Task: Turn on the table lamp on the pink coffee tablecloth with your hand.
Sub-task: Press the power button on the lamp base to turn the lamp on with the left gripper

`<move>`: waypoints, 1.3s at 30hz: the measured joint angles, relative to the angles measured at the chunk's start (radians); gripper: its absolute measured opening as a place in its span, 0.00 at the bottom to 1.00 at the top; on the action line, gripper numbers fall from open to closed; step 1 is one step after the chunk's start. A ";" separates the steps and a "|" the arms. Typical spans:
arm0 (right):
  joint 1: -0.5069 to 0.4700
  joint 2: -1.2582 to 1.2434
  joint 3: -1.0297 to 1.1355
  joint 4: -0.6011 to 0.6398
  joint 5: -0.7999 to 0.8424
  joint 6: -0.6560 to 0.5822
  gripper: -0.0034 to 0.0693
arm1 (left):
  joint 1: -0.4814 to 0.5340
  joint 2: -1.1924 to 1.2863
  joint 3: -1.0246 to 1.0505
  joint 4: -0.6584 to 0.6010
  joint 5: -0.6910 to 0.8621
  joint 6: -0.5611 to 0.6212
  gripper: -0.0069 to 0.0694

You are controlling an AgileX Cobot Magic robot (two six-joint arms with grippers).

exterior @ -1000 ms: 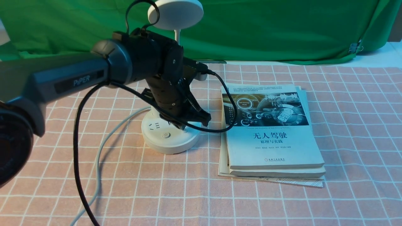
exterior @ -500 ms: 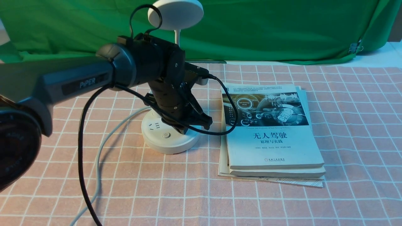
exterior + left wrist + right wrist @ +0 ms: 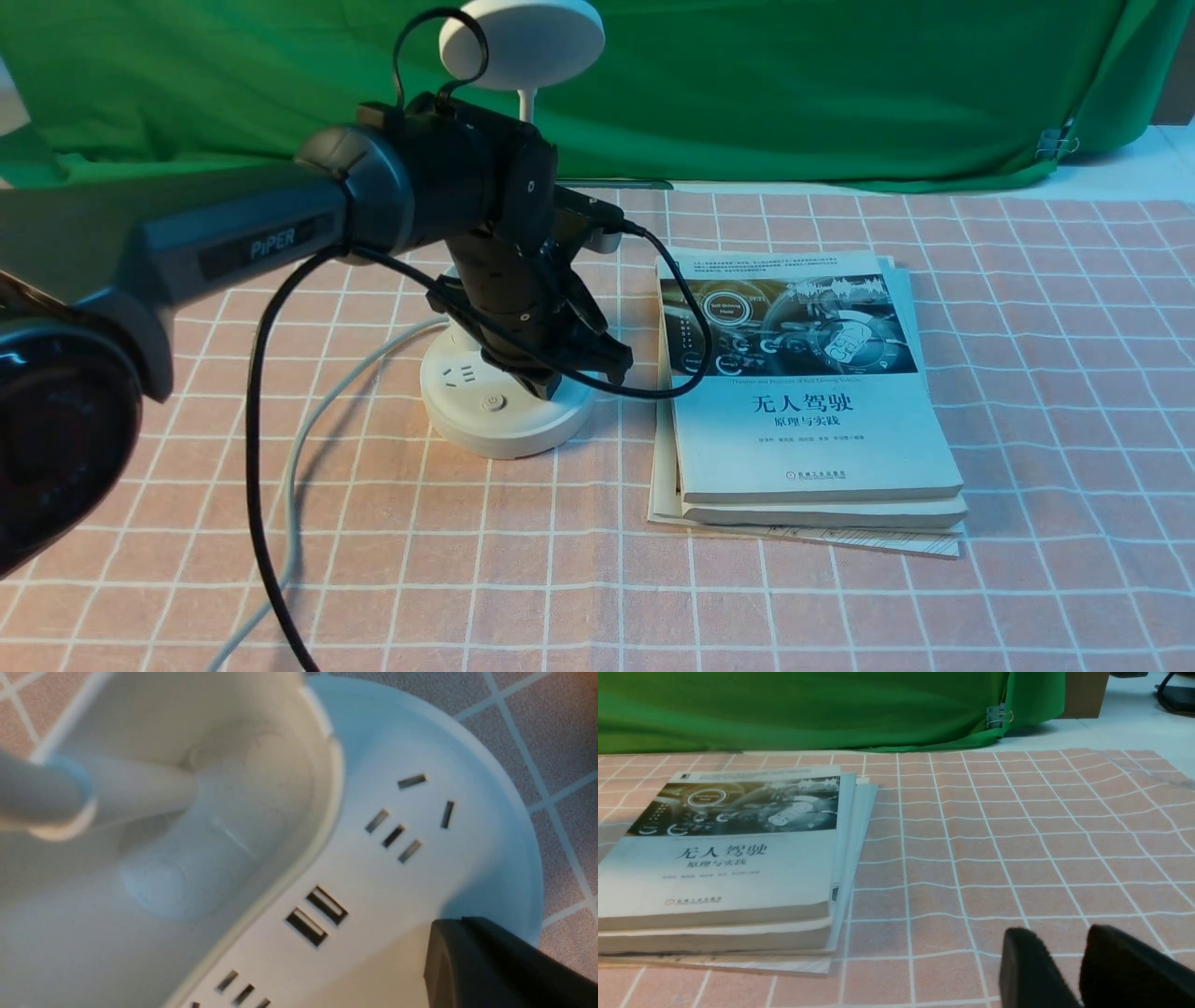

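Lamp upright on pink cloth, left of book stack. Left gripper low over lamp base, fingers closed together; contact unclear. Right gripper over cloth, book stack to its left; fingers slightly apart. Grey cord trails across cloth. Green backdrop behind.

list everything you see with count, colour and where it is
table lamp: one, white, left of the books
lamp cord: one, grey, on the tablecloth
book stack: one, mostly white and blue, right of the lamp
tablecloth: one, pink with white grid, under lamp and books
backdrop: one, green, behind
binder clip: one, dark, on the backdrop
arm tools: two, black, left at the lamp base, right over the tablecloth
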State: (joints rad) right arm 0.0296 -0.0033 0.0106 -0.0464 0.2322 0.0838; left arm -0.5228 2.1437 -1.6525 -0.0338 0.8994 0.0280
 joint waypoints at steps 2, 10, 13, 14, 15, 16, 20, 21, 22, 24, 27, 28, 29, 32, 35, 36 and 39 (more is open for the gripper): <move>0.000 0.000 0.000 0.000 0.000 0.000 0.38 | 0.000 0.003 -0.001 -0.002 0.001 -0.002 0.12; 0.000 0.000 0.000 0.000 0.000 0.000 0.38 | -0.002 0.027 -0.020 0.010 0.030 -0.041 0.12; 0.000 0.000 0.000 0.000 0.000 0.000 0.38 | -0.004 0.027 -0.022 0.021 0.034 -0.051 0.12; 0.000 0.000 0.000 0.000 0.000 0.000 0.38 | -0.005 0.027 -0.023 0.021 0.035 -0.051 0.12; 0.000 0.000 0.000 0.000 0.000 0.000 0.38 | -0.006 0.027 -0.023 0.021 0.035 -0.051 0.12; 0.000 0.000 0.000 0.000 0.000 0.000 0.38 | -0.006 0.027 -0.023 0.021 0.035 -0.051 0.12; 0.000 0.000 0.000 0.000 0.000 0.000 0.38 | -0.006 0.009 -0.018 0.021 0.025 -0.054 0.12; 0.000 0.000 0.000 0.000 0.000 0.000 0.38 | -0.006 -0.001 -0.011 0.020 0.018 -0.057 0.12; 0.000 0.000 0.000 0.000 0.000 0.000 0.38 | -0.006 -0.013 -0.008 0.015 0.011 -0.059 0.12; 0.000 0.000 0.000 0.000 0.000 0.000 0.38 | -0.006 -0.038 0.011 0.001 0.008 -0.061 0.12; 0.000 0.000 0.000 0.000 0.000 0.000 0.38 | -0.006 -0.062 0.030 -0.007 0.024 -0.063 0.12; 0.000 0.000 0.000 0.000 0.000 0.000 0.38 | -0.007 -0.081 0.041 -0.009 0.025 -0.063 0.12; 0.000 0.000 0.000 0.000 0.000 0.000 0.38 | -0.007 -0.099 0.045 -0.011 0.024 -0.063 0.12; 0.000 0.000 0.000 0.000 0.000 0.000 0.38 | -0.007 -0.164 0.072 -0.015 -0.016 -0.071 0.12; 0.000 0.000 0.000 0.000 0.000 0.000 0.38 | -0.007 -0.195 0.094 -0.015 -0.053 -0.078 0.12; 0.000 0.000 0.000 0.000 0.000 0.000 0.38 | -0.007 -0.197 0.099 -0.015 -0.062 -0.080 0.12; 0.000 0.000 0.000 0.000 0.000 0.000 0.38 | -0.007 -0.196 0.123 -0.015 -0.095 -0.081 0.12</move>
State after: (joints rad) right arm 0.0296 -0.0033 0.0106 -0.0464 0.2322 0.0838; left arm -0.5301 1.9480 -1.5296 -0.0492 0.8046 -0.0529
